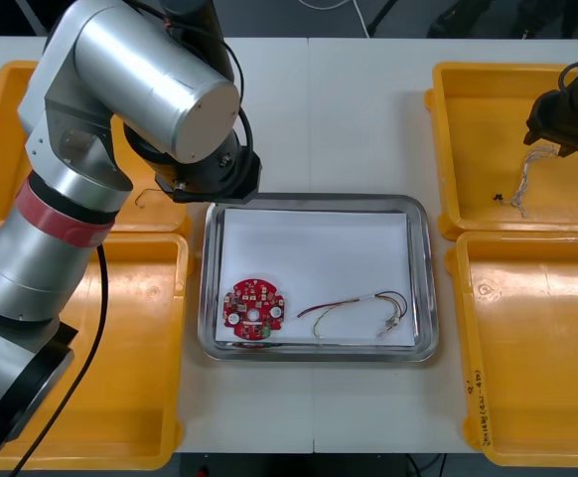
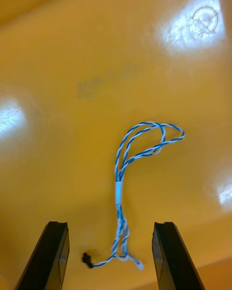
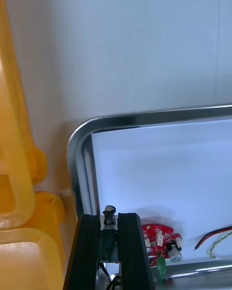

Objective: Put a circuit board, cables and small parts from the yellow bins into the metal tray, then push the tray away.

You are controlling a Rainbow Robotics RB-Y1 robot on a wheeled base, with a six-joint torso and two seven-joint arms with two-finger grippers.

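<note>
Front view, from the left: the left arm reaches over the left bins [image 1: 1, 129], and the left pincer [image 1: 213, 181] hangs above the worktop [image 1: 349, 109] at the far left corner of the tray [image 1: 425, 278]. From above, the wrist covers its tips. Left wrist view supplies them: the left pincer [image 3: 110, 218] is clamped on a small metal part [image 3: 110, 212], which stands upright between the two black fingers [image 3: 89, 251], its top poking above them, beside the tray's rounded corner [image 3: 79, 135].

Inside the tray, on the white lining, the board [image 1: 254, 308] lies in the near left corner. The red-yellow cable [image 1: 359, 310] lies to its right, apart from it. Left wrist view catches the board [image 3: 157, 234] just past the fingers, and a cable end [image 3: 212, 237] beyond it.

At the right, the right pincer [image 1: 565, 127] hangs over the far right bin [image 1: 468, 109], with the blue-white cable [image 1: 525, 181] on the bin floor just beside it. Right wrist view adds the grip: the right pincer [image 2: 110, 224] stands wide apart and holds nothing. The blue-white cable [image 2: 126, 166] lies loose on the bin floor [image 2: 72, 53], its loop away from the fingers and its ends between them. One end carries a black plug [image 2: 87, 259], probably the dark speck [image 1: 498, 196] seen from above.
</note>
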